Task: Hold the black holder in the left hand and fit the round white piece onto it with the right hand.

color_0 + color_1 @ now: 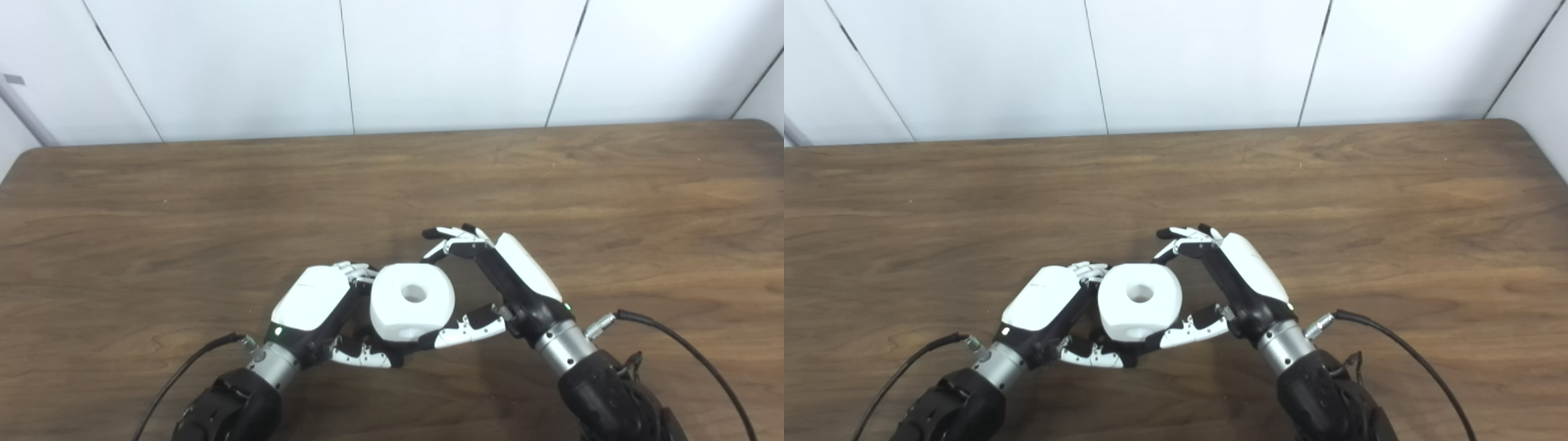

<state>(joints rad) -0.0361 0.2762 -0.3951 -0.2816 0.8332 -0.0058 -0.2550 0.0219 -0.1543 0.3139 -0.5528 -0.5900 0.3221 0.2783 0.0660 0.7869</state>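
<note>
You see the left hand (312, 300) and right hand (520, 278) with white shells, black-and-white fingers, silver wrists, green lights, and black cables (680, 343).

**Even, soft light; mild blur**

Both views are bright and evenly lit, with diffuse light from above. The white wall (453, 61) in the upper part of the frame is almost overexposed. The table (184, 202) shows a soft sheen in its middle band and gets darker toward the lower edge. Shadows are weak and short, lying under the hands. The white piece (411, 301) loses surface detail in glare. The pictures are a little soft overall, and the far table edge bends slightly.
</note>
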